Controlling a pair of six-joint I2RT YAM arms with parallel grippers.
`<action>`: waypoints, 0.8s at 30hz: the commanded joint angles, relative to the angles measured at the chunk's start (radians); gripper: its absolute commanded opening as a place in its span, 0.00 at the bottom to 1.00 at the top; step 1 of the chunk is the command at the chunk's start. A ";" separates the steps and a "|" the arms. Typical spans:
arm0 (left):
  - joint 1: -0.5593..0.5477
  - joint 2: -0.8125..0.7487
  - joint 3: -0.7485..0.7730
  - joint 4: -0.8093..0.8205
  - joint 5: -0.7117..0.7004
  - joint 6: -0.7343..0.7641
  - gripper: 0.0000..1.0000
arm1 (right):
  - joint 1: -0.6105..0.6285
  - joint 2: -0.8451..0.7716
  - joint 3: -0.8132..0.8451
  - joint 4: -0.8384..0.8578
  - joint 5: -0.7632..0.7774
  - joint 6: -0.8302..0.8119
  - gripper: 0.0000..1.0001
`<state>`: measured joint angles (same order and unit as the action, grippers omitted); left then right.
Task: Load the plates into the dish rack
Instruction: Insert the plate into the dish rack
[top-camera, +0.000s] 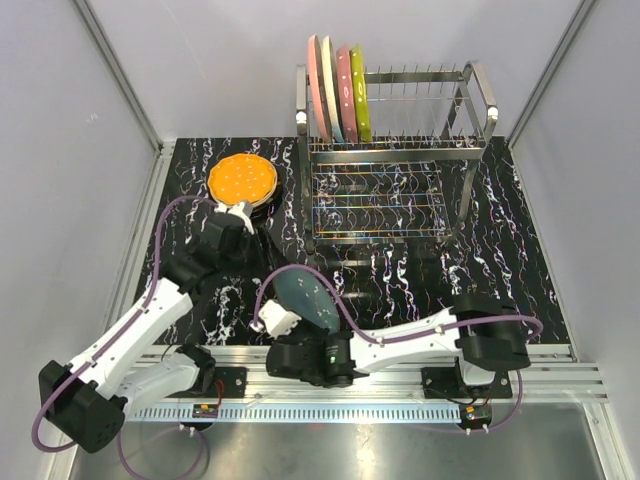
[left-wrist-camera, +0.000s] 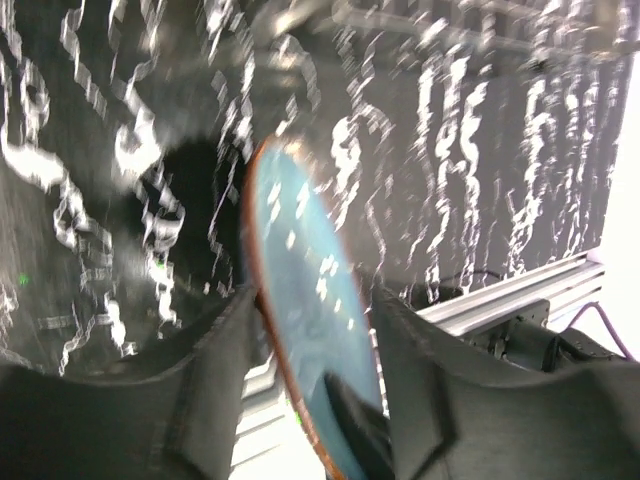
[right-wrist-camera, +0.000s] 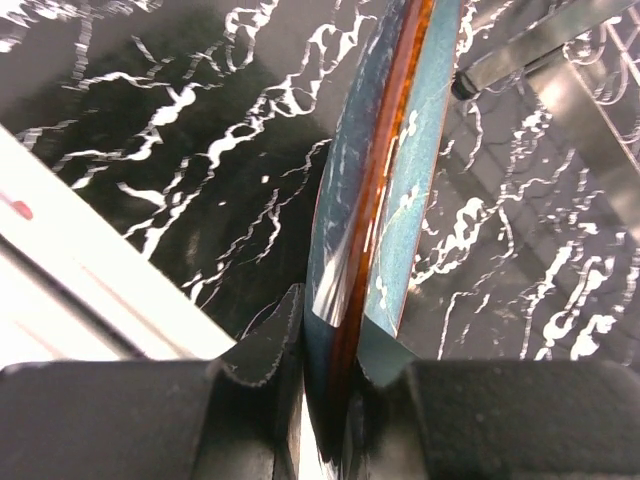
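Note:
My right gripper (top-camera: 303, 322) is shut on the rim of a teal plate (top-camera: 308, 298) with a brown edge and holds it on edge above the near middle of the table. In the right wrist view the fingers (right-wrist-camera: 275, 345) clamp both faces of the plate (right-wrist-camera: 400, 200). My left gripper (top-camera: 258, 240) is open just left of it. Its wrist view, blurred, shows the plate (left-wrist-camera: 305, 290) in line between its spread jaws, not touching. The dish rack (top-camera: 400, 150) stands at the back with several plates (top-camera: 338, 92) upright at its left end. An orange plate (top-camera: 242, 180) tops a stack at the back left.
The table is black marble-patterned (top-camera: 500, 250). An aluminium rail (top-camera: 400, 385) runs along the near edge. Grey walls (top-camera: 60, 150) close in both sides. A rack tube (right-wrist-camera: 540, 40) shows just beyond the held plate.

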<state>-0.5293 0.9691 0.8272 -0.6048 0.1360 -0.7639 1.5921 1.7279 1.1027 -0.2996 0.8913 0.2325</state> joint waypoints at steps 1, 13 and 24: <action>0.006 0.040 0.125 0.054 -0.030 0.074 0.56 | 0.014 -0.132 -0.010 0.102 0.026 0.031 0.00; 0.176 0.109 0.297 -0.003 -0.037 0.210 0.78 | 0.014 -0.344 -0.101 0.128 -0.034 0.103 0.00; 0.232 -0.055 0.095 0.074 -0.338 0.413 0.87 | 0.014 -0.613 0.011 0.168 -0.098 -0.165 0.00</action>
<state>-0.2993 0.9257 0.9730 -0.5903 -0.1108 -0.4282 1.5993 1.1847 0.9821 -0.2668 0.7395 0.2085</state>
